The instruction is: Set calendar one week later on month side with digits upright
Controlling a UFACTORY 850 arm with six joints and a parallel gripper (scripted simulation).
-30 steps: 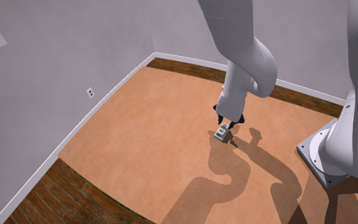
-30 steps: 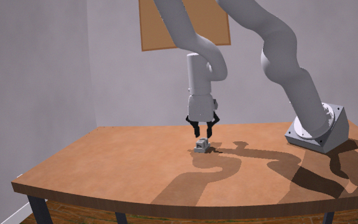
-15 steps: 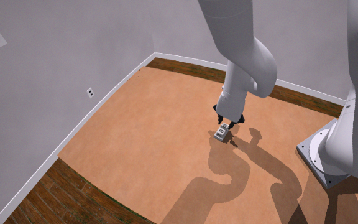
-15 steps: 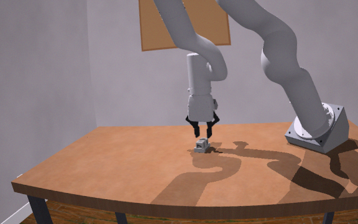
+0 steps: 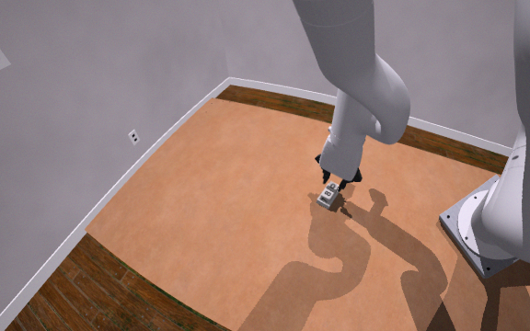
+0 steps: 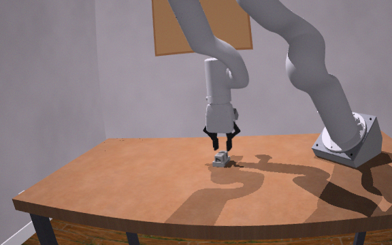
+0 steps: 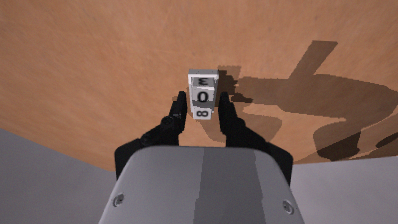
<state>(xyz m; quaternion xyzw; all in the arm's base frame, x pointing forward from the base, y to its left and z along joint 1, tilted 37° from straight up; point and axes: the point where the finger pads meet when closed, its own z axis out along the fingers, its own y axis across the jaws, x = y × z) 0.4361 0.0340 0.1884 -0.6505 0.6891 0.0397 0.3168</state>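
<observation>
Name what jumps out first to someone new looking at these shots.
The big white arm arcing from its base at the table's right, tool half open just above a small grey calendar mid-table, gripping nothing. In the wrist view, its cube tops show 0 and 8.

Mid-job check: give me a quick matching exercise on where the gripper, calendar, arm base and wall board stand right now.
1. gripper
2. calendar
3. arm base
4. brown board

A. hangs on the back wall
B. fingers apart, holding nothing
C. near the table's edge, apart from the calendar
D. rests on the table just below the fingertips

Pairs: 1-B, 2-D, 3-C, 4-A
</observation>
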